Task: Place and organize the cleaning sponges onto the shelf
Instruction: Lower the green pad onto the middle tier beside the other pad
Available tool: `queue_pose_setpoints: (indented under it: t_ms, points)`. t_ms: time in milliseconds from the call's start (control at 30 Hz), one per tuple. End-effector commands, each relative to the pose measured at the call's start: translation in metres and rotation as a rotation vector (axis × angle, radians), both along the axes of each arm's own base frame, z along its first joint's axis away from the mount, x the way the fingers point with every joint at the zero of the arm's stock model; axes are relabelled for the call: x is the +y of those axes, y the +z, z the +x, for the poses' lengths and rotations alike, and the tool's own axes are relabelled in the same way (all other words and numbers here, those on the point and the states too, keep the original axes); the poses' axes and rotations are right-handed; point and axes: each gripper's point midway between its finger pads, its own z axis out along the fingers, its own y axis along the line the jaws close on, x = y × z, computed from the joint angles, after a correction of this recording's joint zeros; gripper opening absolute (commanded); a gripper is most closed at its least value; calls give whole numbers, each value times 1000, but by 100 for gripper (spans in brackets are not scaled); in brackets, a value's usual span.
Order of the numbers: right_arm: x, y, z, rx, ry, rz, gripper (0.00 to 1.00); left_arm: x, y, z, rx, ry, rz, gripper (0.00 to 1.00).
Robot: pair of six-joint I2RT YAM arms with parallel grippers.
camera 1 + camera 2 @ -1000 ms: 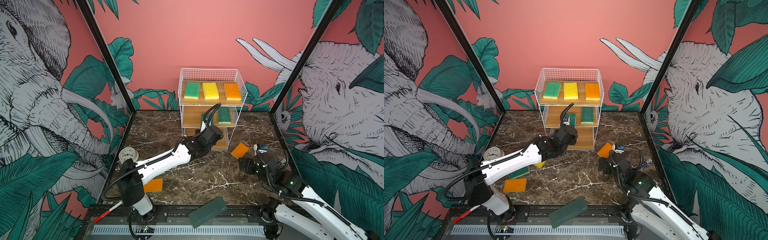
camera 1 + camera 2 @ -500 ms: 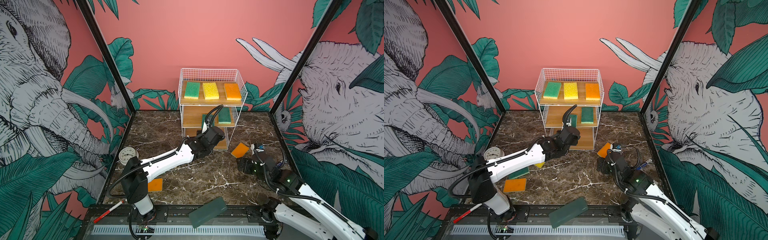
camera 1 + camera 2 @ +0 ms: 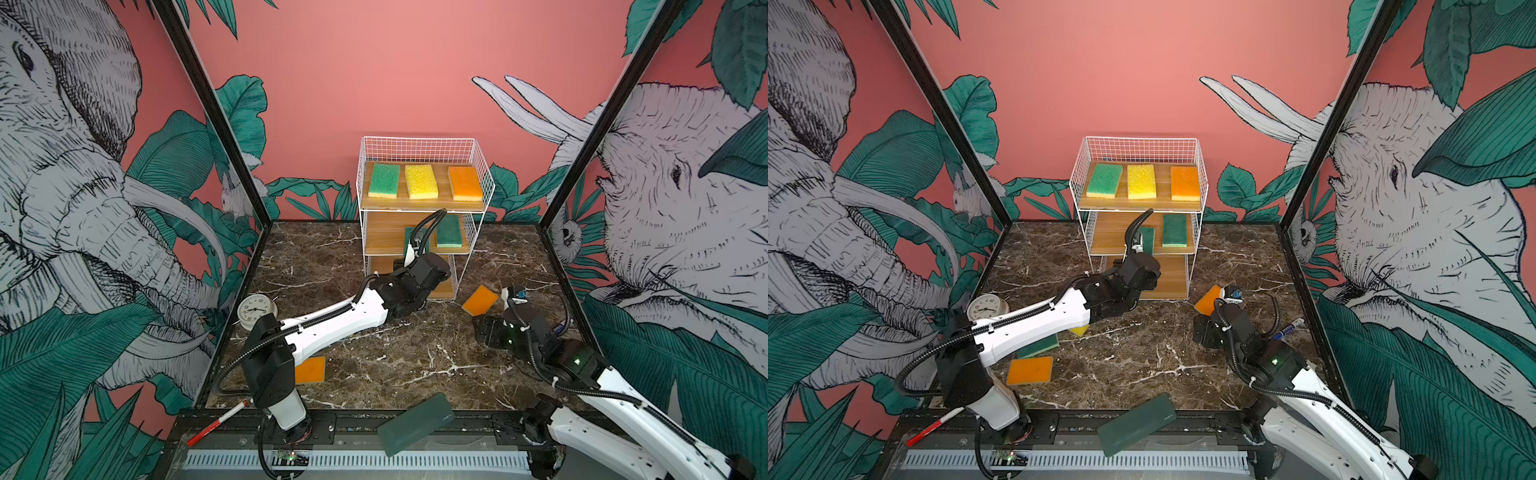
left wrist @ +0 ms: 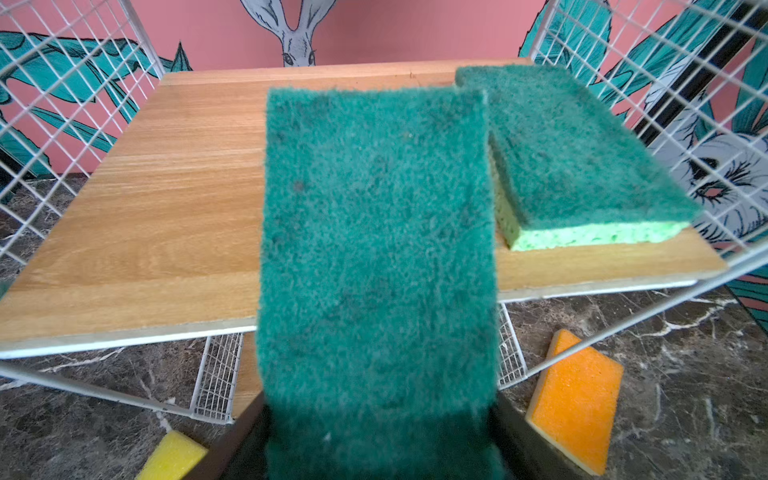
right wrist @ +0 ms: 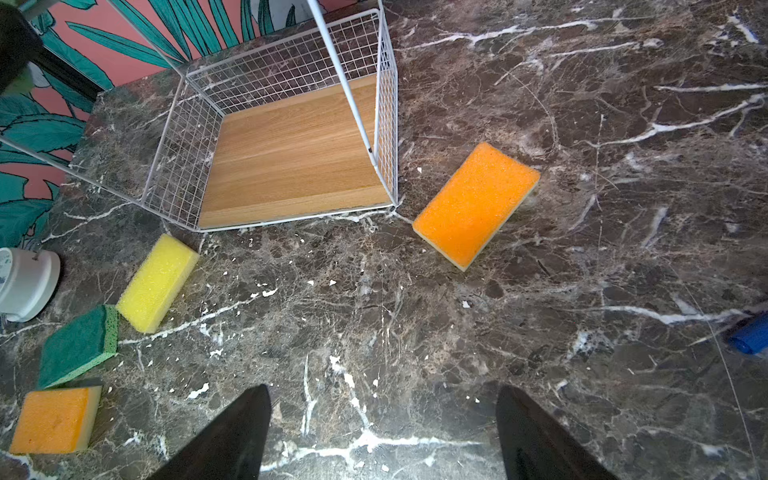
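Left claw (image 4: 376, 453) clamped on dark-green-faced sponge (image 4: 376, 232), over shelf (image 3: 417, 149) middle board (image 3: 382, 237); shelved sponge (image 3: 449, 230) at its 3 o'clock; three on top board (image 3: 422, 203); four loose on worktop (image 3: 415, 353), shelf's 5 and 7 o'clock; right claw (image 5: 380, 392) wide, empty.

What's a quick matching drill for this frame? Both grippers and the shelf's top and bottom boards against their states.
Things
1. left gripper
2. right gripper
3. top board
4. bottom board

States
A. bare, no sponge on it
B. shut on a dark green sponge
C. open, holding nothing
D. green sponge, yellow sponge, orange sponge in a row

Pairs: 1-B, 2-C, 3-D, 4-A
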Motion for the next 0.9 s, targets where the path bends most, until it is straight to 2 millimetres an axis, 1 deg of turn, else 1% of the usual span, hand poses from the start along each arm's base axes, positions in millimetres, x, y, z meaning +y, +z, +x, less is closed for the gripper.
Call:
queue_pose_setpoints:
  t_ms: [0,167,367,633,733,867]
  points:
    - [4,15,4,-35,-10,53,87,6,44,-5,-68,12,-92,68]
    - [5,15,5,-36,-9,58,87,6,50,-5,-78,9,-98,69]
    - [6,16,3,-37,-4,69,86,4,52,-2,-72,14,-72,70]
    - [4,18,1,-45,-8,82,86,1,49,2,-74,17,-27,72]
    - [4,19,1,-47,-7,85,86,0,46,5,-65,28,11,72]
    - [3,20,0,-51,-9,89,86,-3,42,7,-68,26,19,73]
